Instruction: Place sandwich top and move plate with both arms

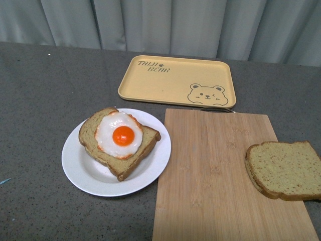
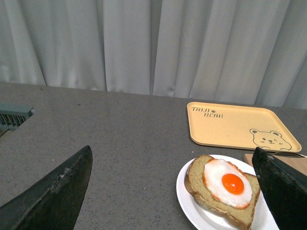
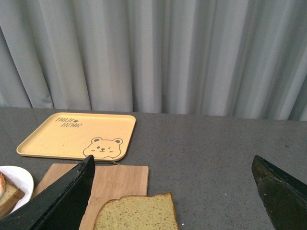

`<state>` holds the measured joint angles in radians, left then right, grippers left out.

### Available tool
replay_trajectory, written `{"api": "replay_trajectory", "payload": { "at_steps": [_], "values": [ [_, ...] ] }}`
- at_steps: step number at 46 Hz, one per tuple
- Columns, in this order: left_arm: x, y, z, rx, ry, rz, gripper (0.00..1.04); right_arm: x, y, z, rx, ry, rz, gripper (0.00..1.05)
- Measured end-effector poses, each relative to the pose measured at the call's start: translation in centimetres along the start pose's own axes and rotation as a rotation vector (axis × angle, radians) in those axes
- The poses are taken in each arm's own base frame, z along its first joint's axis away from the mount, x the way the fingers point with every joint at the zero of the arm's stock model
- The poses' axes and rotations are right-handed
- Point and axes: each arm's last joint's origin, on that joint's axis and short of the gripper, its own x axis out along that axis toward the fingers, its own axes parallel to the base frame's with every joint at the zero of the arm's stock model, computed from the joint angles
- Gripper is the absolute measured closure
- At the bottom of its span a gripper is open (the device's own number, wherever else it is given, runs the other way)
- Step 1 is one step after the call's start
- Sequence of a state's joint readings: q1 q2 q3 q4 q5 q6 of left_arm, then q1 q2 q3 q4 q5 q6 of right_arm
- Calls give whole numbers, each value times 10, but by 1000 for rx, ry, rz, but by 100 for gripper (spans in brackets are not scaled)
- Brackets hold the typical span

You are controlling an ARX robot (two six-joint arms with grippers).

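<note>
While the left jaws and the right jaws are wide open and hold nothing, the sandwich top (image 3: 136,213) lies on a wooden board (image 1: 215,175) just ahead of the right jaws. The plate (image 2: 189,206) sits on the bench (image 1: 40,100), close by one left jaw.

I read one marking only: on the yellow tray (image 1: 176,80), ahead of my left pincer (image 2: 171,148), "BEAR" beneath a word like "TAIJI".
</note>
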<state>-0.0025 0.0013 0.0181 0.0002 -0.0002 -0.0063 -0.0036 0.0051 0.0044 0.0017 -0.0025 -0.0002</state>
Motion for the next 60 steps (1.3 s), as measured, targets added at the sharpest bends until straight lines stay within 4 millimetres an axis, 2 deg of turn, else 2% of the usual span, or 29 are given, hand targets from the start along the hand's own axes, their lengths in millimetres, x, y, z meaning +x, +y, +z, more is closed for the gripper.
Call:
{"api": "replay_trajectory", "payload": {
  "at_steps": [46,55,60],
  "values": [
    [0,0,0,0,0,0,7,0,0,0,0,0,0,9],
    [0,0,0,0,0,2,7,10,-2,-1,-218,209,-313,9],
    [0,0,0,0,0,0,7,27,-8,0,-197,281,-281,9]
  ]
}}
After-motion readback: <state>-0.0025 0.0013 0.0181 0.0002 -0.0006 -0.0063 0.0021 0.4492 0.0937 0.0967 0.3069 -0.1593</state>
